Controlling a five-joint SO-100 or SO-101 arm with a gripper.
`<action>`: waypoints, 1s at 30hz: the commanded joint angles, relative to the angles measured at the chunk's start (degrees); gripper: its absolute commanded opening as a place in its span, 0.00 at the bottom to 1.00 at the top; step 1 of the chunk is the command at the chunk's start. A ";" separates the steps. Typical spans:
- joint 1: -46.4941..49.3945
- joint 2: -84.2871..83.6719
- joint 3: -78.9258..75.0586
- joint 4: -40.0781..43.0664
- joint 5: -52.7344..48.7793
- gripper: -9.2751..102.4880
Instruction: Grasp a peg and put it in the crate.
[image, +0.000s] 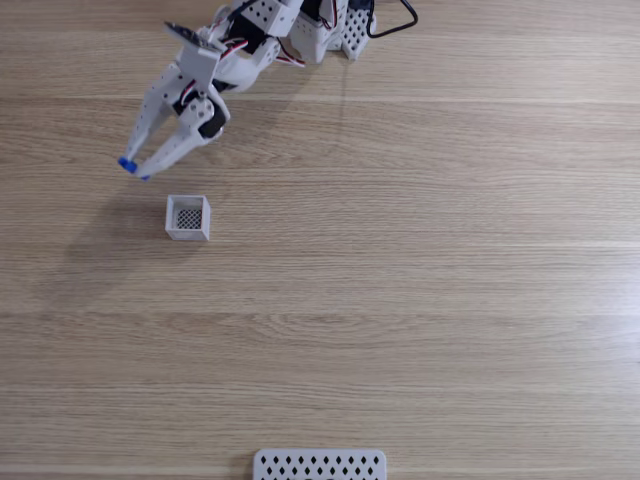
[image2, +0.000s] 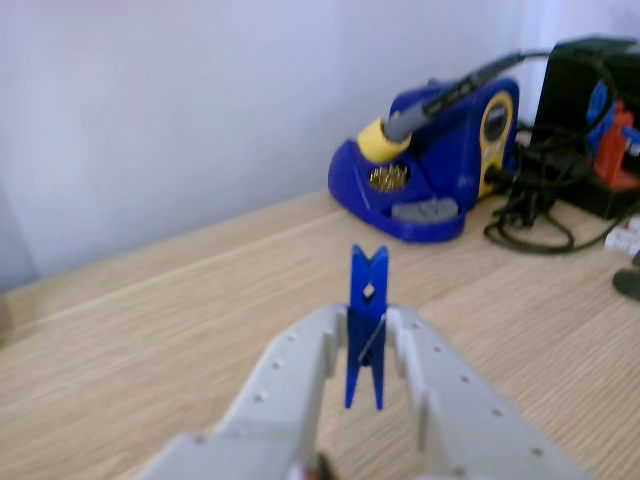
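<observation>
Blue soldering station (image2: 430, 170) behind gripped peg (image2: 366, 325)

Bare table (image: 420, 260) around crate (image: 188, 217); perforated plate (image: 319, 465) well apart.

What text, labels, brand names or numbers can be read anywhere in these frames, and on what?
None can be read.
Soldering station: any markings on its blue and yellow body are too blurred.
Black device: no legible label.
Peg, gripper, crate, perforated plate: no print seen.
</observation>
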 joint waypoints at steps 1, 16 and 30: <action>-1.67 0.00 -1.05 -1.23 -0.09 0.07; -6.68 -6.59 1.67 -1.76 -0.09 0.07; -6.50 -11.60 -1.41 -2.29 -0.18 0.07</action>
